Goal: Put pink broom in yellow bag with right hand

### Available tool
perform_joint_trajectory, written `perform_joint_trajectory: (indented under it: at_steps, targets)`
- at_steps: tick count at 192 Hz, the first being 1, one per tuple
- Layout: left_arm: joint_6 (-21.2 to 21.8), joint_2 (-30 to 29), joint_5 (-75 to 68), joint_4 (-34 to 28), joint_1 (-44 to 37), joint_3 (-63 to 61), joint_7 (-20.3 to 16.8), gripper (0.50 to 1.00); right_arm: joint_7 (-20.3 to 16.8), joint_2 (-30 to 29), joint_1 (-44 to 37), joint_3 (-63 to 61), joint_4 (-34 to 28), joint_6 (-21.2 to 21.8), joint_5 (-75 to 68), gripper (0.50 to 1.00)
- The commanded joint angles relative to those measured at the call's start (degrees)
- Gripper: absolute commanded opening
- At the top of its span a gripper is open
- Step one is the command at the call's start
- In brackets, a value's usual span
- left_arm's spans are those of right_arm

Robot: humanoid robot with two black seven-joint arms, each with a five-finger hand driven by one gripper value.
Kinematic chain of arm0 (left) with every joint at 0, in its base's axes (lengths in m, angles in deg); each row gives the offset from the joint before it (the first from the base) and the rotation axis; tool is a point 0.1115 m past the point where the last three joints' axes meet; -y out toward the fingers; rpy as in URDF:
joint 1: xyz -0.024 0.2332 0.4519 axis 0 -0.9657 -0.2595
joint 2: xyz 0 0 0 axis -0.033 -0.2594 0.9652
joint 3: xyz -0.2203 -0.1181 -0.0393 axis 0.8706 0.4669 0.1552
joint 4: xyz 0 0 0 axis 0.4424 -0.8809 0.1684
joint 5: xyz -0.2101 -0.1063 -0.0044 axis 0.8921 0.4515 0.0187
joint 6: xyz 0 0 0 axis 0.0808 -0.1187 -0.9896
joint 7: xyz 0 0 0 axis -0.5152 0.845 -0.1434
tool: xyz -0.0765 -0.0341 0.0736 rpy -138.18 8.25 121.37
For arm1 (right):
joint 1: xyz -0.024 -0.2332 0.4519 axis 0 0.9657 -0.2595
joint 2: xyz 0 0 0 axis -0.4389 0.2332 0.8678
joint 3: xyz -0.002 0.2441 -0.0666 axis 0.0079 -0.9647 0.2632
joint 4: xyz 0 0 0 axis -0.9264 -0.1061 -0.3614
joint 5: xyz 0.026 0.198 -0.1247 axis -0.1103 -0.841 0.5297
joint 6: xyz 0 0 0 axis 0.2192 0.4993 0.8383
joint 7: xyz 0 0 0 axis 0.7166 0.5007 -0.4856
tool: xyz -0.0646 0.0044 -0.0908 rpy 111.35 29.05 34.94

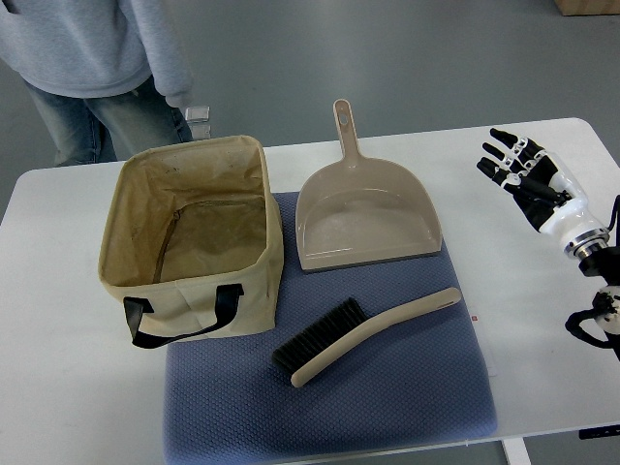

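**Open table on the right, crowded mat in the middle**

We see bare table (523, 291) between our right hand (528, 174), which hovers with fingers spread near the far right edge, and the blue mat (387, 387). The brush (363, 334) lies on the mat's middle, clear all round. The dustpan (363, 218) sits just behind it, blocking the far side. The bag (189, 237) stands at the mat's left edge, mouth open upward, its near wall rising between brush and opening. A person (92, 68) stands beyond the far left corner.
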Motion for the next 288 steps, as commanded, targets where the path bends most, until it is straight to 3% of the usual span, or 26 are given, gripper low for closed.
perform_joint_trajectory:
  at_steps: [1, 288]
  targets:
    - [0.0, 0.0, -0.1, 0.1, 0.0, 0.0, -0.1, 1.0, 0.0, 0.0, 0.0, 0.0, 0.0, 0.0, 0.0, 0.905]
    - [0.0, 0.0, -0.2, 0.1, -0.2, 0.1, -0.1, 1.0, 0.6, 4.2, -2.2, 0.4, -1.1, 1.6, 0.4, 0.911]
